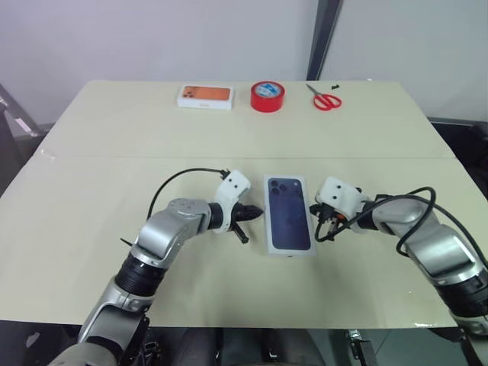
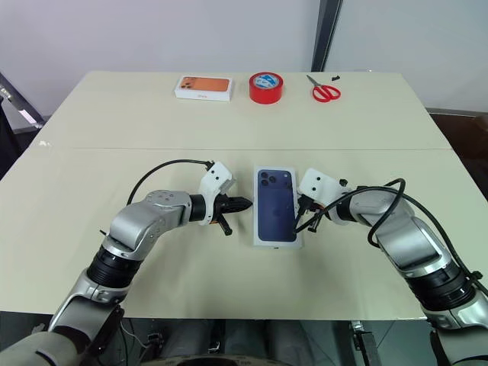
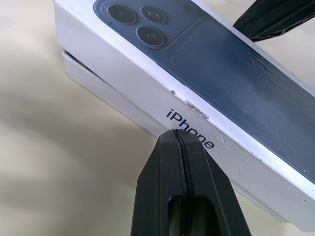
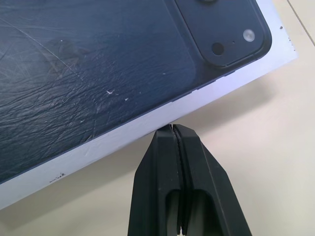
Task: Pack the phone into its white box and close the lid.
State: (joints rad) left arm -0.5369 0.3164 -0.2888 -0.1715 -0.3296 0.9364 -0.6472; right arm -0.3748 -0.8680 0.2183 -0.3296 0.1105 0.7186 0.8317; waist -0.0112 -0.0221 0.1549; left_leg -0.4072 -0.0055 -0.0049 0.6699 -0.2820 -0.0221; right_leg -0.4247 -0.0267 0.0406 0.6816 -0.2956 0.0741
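Left eye view: the lid (image 1: pixel 289 213) sits on the white box (image 3: pixel 106 93) mid-surface (image 1: pixel 99 183). Left tool (image 1: pixel 248 216) and right tool (image 1: pixel 323 221), both pressed together, flank its long sides.

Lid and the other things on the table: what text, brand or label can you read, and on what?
"iPhone": on the long side wall of the lid, seen in the left wrist view.
White box with orange top: print on its edge too small to read.
Red tape roll: blue and white label, unreadable.
Scissors: none.

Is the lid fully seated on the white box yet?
Not fully: the lid is on, but a strip of the white box shows beneath its edge.
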